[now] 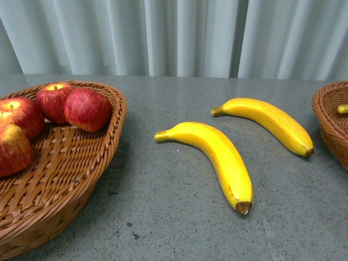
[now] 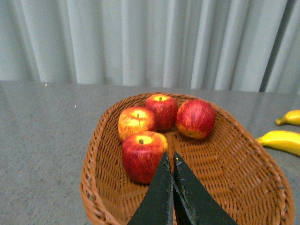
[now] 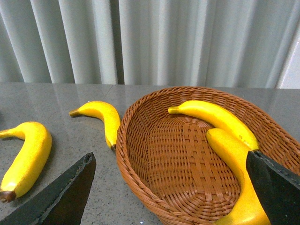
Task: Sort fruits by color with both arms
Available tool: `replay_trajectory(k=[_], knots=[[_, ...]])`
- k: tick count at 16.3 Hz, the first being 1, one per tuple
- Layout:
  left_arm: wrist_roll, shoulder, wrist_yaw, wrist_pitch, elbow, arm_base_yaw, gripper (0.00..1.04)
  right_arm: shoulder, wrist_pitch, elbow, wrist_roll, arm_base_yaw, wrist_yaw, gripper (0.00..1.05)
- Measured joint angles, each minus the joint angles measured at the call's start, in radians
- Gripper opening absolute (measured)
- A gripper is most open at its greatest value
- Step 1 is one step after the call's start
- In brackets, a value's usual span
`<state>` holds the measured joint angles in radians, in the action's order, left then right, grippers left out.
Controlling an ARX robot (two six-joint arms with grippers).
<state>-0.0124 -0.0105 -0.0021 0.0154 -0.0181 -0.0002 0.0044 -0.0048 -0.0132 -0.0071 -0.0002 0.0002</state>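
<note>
My left hand [image 2: 171, 157] hangs over the apple basket [image 2: 90, 145] with its two fingers pressed together on nothing. My right hand [image 3: 169, 159] is spread wide and empty above the banana basket [image 3: 123, 140]. The main risk, as I judge it, is on the right. The farther loose banana [image 3: 101, 117] lies just beside that basket's rim, so a wide finger coming down for it could catch the wicker and shove the basket. The nearer loose banana [image 1: 212, 157] is smooth and curved and may swivel out if pinched near a tip. On the left, lowering the closed hand could knock the closest apple [image 2: 143, 157]. At the left edge of the tabletop [image 1: 179, 217], the apple basket holds four red apples, three clustered at its far end. The banana basket at the right edge holds two bananas side by side. Both loose bananas lie mid-tabletop between the baskets.
</note>
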Motion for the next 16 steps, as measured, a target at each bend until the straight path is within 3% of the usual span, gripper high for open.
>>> replay_trajectory(k=[14,15,16], knots=[[0.001,0.000,0.002,-0.019,0.004,0.000,0.02,0.000,0.001,0.000,0.000,0.000,0.000,0.98],[0.002,0.000,0.002,-0.020,0.004,0.000,0.08,0.000,0.001,0.000,0.000,0.000,0.000,0.98],[0.002,0.000,0.002,-0.019,0.004,0.000,0.20,0.000,0.001,0.000,0.000,0.000,0.000,0.98]])
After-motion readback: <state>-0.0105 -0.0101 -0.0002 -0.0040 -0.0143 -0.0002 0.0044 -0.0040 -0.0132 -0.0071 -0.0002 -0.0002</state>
